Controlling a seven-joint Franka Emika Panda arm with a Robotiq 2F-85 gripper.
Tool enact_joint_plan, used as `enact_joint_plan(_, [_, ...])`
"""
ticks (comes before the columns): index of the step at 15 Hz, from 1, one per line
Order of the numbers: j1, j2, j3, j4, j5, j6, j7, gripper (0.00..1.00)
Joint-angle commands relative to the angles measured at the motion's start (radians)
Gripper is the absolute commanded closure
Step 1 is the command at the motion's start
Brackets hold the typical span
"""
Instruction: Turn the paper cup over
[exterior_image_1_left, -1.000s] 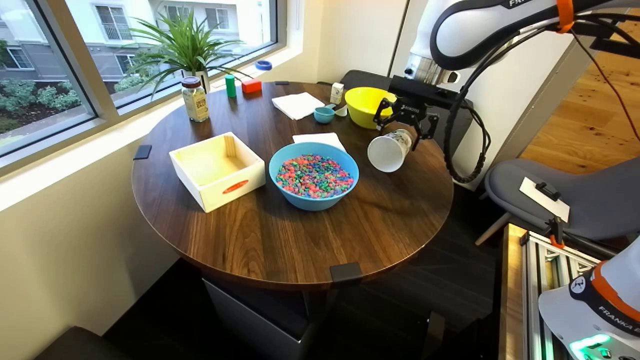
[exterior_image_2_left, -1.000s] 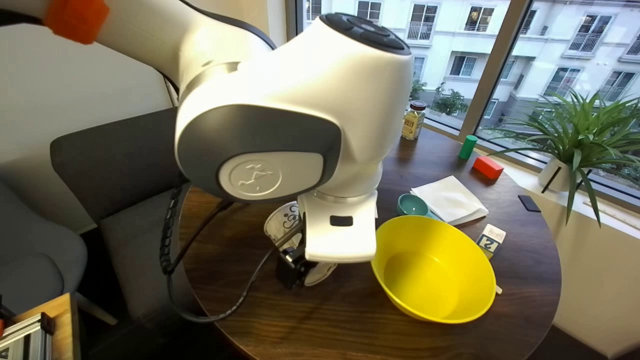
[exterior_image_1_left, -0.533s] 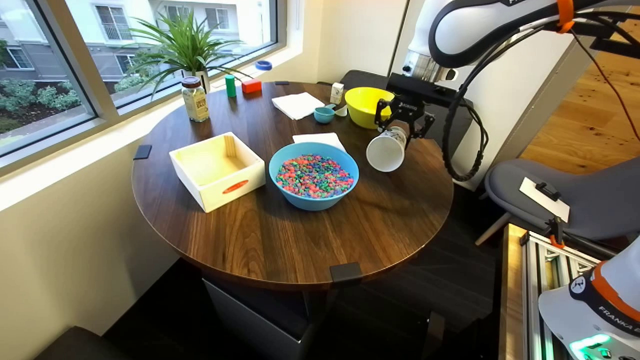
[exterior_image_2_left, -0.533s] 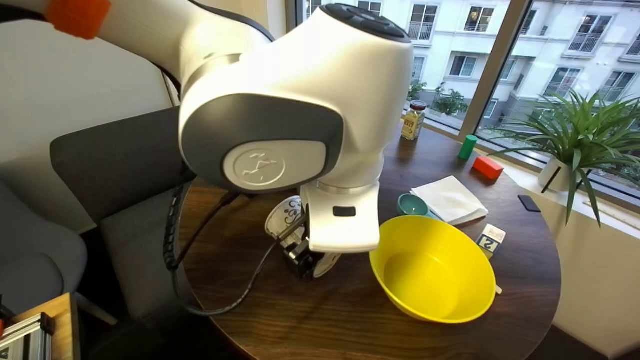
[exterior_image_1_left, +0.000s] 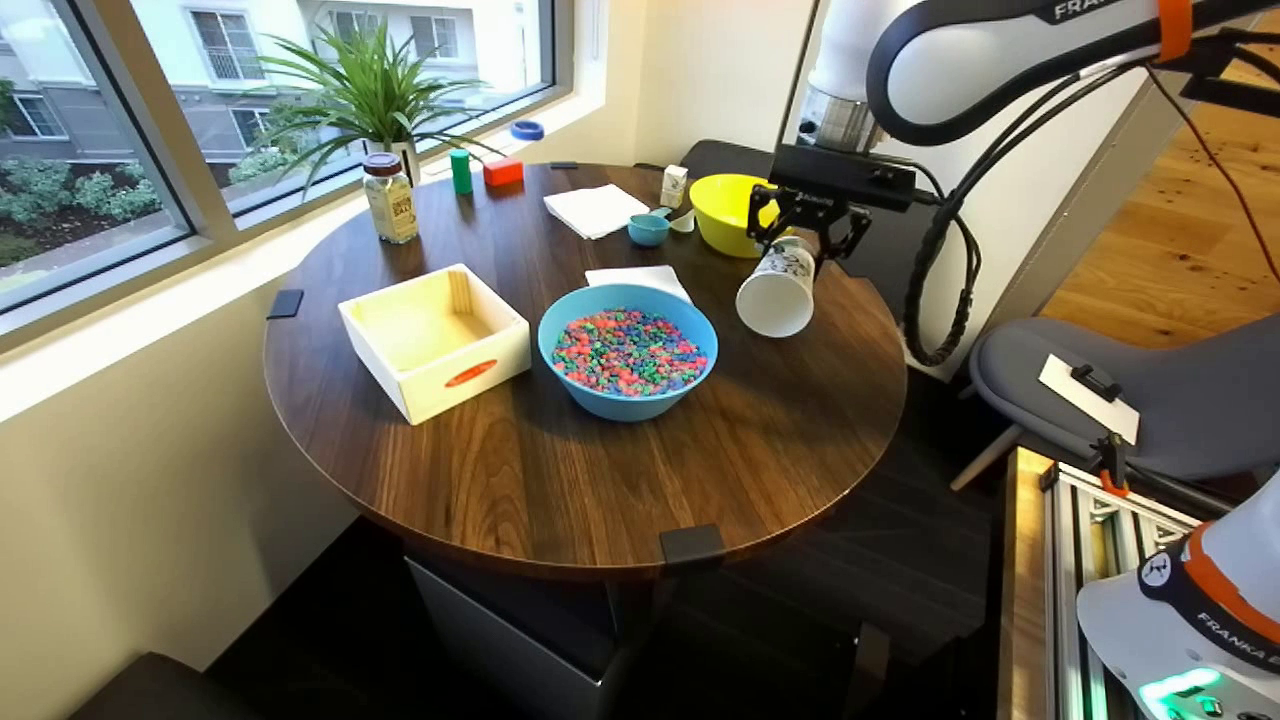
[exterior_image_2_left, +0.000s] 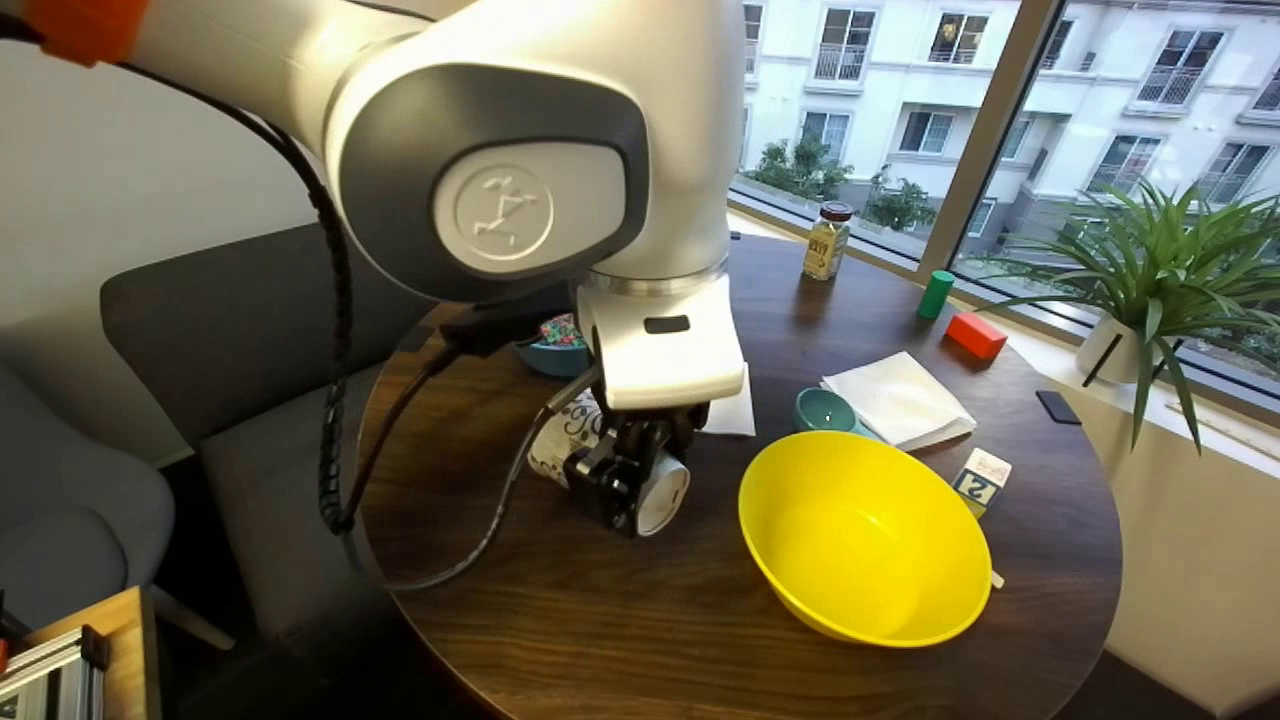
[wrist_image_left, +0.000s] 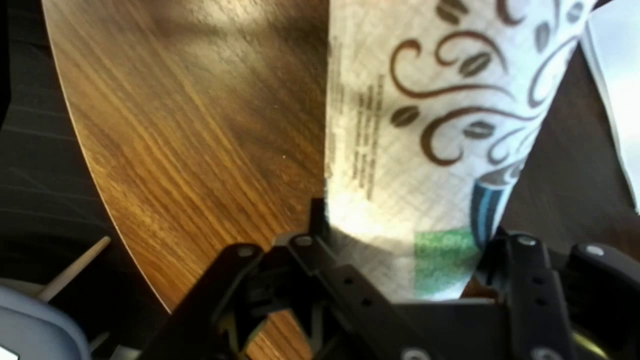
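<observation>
Black tool (wrist_image_left: 405, 237): clamped on the paper cup (wrist_image_left: 425, 140) near its narrow end.
Cup: tilted on its side over the bench (exterior_image_1_left: 560, 490); whether touching, unclear.
Yellow bowl (exterior_image_2_left: 865, 540): near the tool.
Green plant (exterior_image_1_left: 375, 95): well apart, by the window (exterior_image_1_left: 158, 120).

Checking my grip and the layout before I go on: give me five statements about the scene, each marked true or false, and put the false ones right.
1. The gripper is closed on the paper cup near its narrow end. True.
2. The cup stands upright. False: it is tipped well over, and its open end faces the camera in an exterior view.
3. Colourful bits lie in the blue bowl. True.
4. The yellow bowl sits inside the wooden box. False: it stands apart from the box, on the table.
5. The green cylinder stands beside the red block. True.
</observation>
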Motion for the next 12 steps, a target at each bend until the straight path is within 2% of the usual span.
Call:
enact_joint_plan(1, [0.024, -0.036, 0.033, 0.004, -0.171, -0.068, 0.125, 0.60])
enact_joint_plan(7, [0.056, -0.051, 0.096, 0.032, -0.425, -0.206, 0.268, 0.60])
enact_joint_plan(12, [0.083, -0.030, 0.131, 0.055, -0.599, -0.313, 0.321, 0.60])
